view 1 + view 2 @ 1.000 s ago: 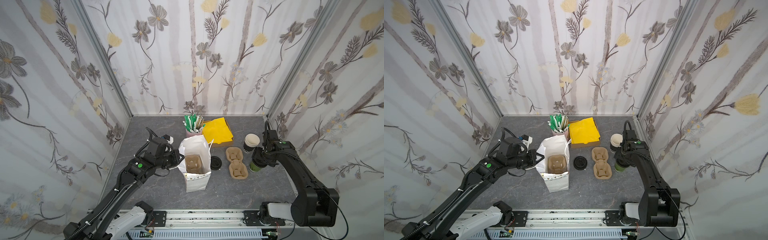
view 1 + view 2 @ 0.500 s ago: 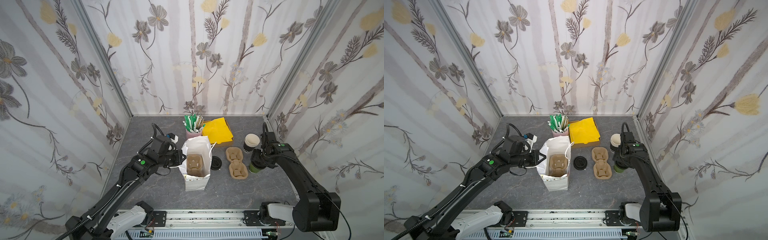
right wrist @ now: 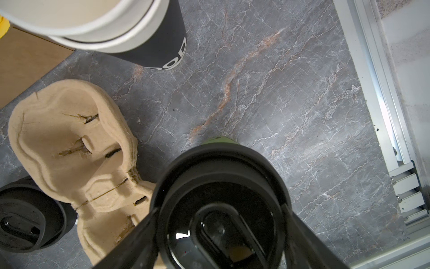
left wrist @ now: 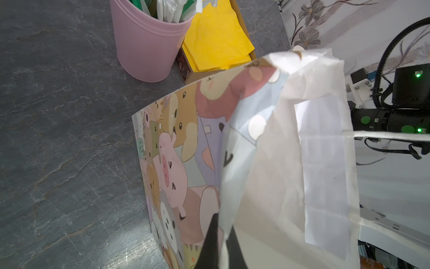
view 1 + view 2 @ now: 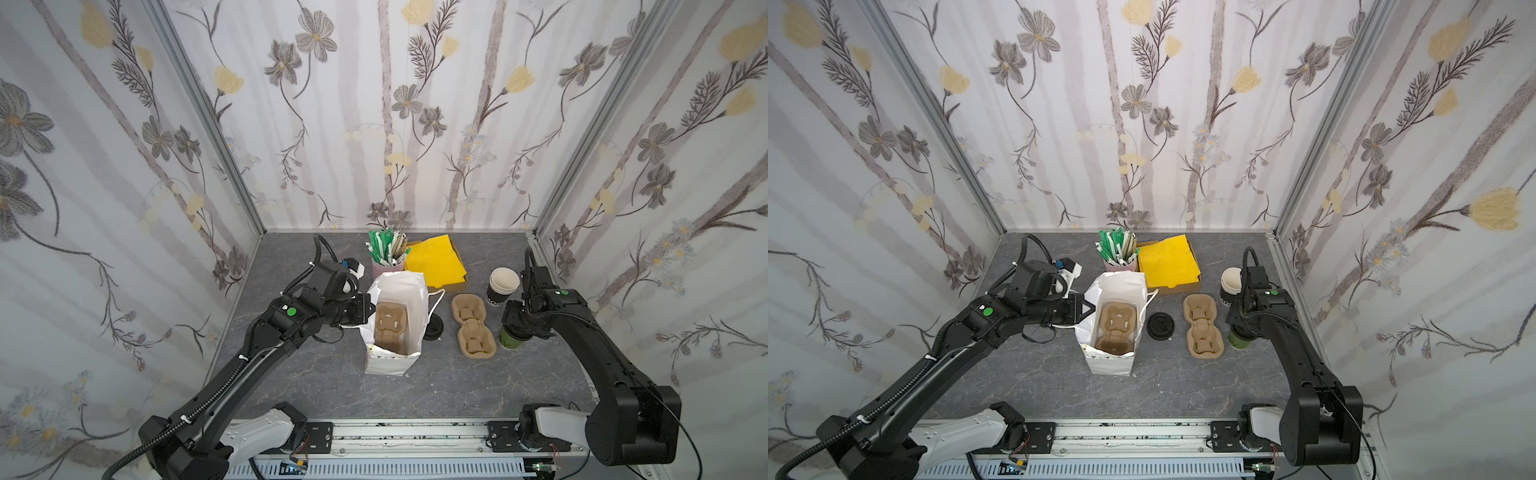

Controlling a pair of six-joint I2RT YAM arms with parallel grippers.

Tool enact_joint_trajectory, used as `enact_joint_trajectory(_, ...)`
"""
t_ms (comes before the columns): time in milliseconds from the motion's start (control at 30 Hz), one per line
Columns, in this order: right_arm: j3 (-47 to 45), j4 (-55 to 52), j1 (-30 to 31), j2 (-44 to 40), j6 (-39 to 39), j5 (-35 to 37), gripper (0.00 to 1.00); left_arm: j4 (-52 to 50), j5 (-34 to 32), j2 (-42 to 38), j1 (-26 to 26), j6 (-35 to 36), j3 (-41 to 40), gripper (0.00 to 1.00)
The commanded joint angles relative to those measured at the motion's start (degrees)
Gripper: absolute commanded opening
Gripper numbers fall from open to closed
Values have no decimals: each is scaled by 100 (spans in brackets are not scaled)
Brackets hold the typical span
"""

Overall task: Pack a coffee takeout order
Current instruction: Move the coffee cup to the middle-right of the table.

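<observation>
A small green paper cup (image 5: 510, 338) (image 5: 1239, 341) with a black lid (image 3: 209, 167) stands on the table at the right. My right gripper (image 3: 218, 209) is shut on it, one finger against each side of the lid. A white paper bag (image 5: 395, 361) (image 5: 1111, 365) with a cartoon print (image 4: 176, 163) stands upright in the middle, with a tan cup carrier (image 5: 390, 328) inside it. My left gripper (image 4: 221, 223) (image 5: 368, 309) is shut on the bag's left rim. Yellow napkins (image 5: 434, 262) lie in a cardboard tray at the back. Mostly green and white wrapped sticks (image 5: 400, 245) stand in a pink cup (image 4: 144, 46).
Stacked tan carriers (image 5: 473, 324) lie between the bag and the green cup. A loose black lid (image 5: 1160, 325) sits beside the bag. Stacked black lidless cups (image 5: 500, 291) stand just behind my right gripper. Aluminium frame rails (image 3: 381, 97) edge the table on the right.
My left gripper has drawn the bag's rim slightly backward and to the right, and the bag shifted with it. The right gripper has stayed on the green cup.
</observation>
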Motion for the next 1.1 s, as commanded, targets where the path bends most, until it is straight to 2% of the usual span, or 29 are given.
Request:
enact_joint_trajectory(0,-24,9,7,5,13,63,79,-67,18,-19,-5,49,-33,0)
enact_joint_trajectory(333,-107,54,12,-6,21,48,79,-95,-126,-36,2,-120,-69,1)
enact_joint_trajectory(733,-295,91,16,-85,128,-210,84,-132,-164,-203,6,-199,-269,20)
enact_joint_trajectory(1067,-286,115,12,63,198,-238,85,-179,-137,-161,10,-105,-280,21)
